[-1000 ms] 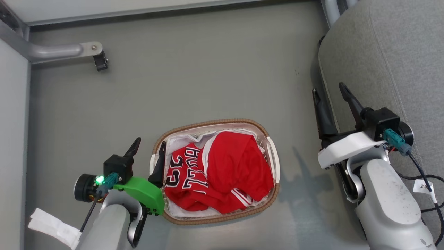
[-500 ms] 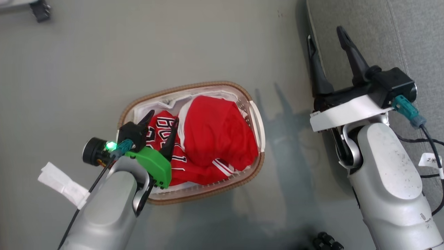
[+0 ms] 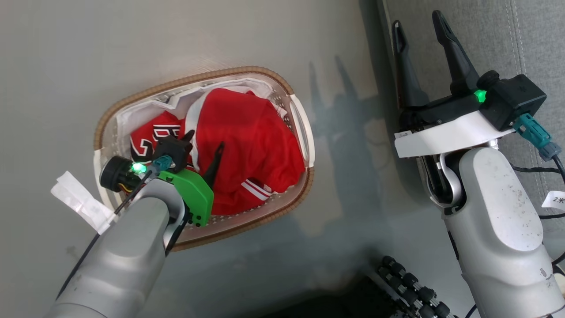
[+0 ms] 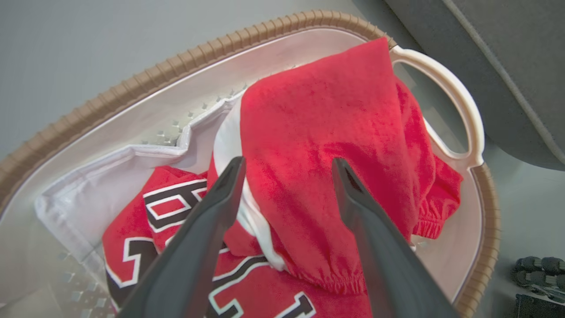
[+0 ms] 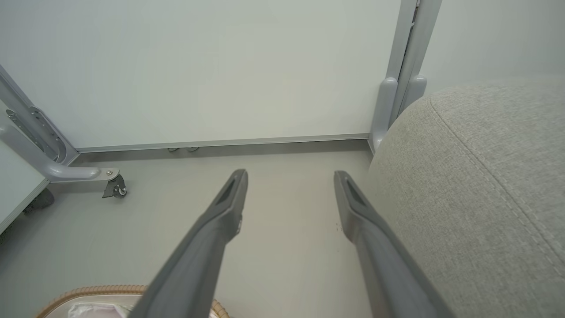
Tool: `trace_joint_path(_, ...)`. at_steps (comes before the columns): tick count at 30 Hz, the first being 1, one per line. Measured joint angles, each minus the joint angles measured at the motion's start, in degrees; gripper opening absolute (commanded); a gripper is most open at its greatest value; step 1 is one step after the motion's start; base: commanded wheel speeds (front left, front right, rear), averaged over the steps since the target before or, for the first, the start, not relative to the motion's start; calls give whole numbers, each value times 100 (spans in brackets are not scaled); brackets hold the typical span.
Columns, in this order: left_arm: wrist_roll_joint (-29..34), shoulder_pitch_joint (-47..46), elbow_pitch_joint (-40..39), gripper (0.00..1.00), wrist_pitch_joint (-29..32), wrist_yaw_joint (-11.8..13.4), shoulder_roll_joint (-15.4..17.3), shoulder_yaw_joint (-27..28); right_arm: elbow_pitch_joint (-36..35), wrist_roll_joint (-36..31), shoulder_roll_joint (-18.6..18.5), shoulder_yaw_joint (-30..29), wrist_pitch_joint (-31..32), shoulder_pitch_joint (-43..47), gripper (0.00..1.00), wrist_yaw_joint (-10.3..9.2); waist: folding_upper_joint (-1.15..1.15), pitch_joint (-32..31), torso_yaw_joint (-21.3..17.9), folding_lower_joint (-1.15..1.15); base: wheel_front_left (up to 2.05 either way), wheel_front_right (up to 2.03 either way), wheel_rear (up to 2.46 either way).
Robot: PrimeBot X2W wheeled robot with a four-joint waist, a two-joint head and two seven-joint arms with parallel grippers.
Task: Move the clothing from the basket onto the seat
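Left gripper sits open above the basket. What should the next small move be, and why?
Probably lower the left gripper slightly and close on the shorts: its open fingers straddle their raised fold, which lies over the jersey in the basket, and nothing is gripped yet.

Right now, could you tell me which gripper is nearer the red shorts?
Left: the left gripper hangs open over the shorts; the right gripper is apart, by the seat.

One oval off-white perforated plastic basket (image 3: 198, 76) with brown woven-look rim is holding two bright red garments: one white-striped pair of shorts (image 3: 247, 132), one lettered jersey (image 3: 148, 132), plus one thin white liner sheet (image 3: 137, 115). One large grey fabric seat (image 3: 485, 39) is standing nearby. Two dark-fingered tools are showing: left tool (image 3: 205, 138), right tool (image 3: 417, 19).
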Motion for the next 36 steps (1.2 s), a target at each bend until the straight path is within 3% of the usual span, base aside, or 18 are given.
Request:
trace_joint_path(20,-906,-855,935,100,104,1,66,-511,-74,277,9,162,0,-21,100,0,0,605,-376,0,0,0,0)
trace_joint_path(36,-1755,-1144,408,100,888,1,93,-1614,-76,457,7,291,0,-82,100,0,0,754,-456,-1,0,0,0)
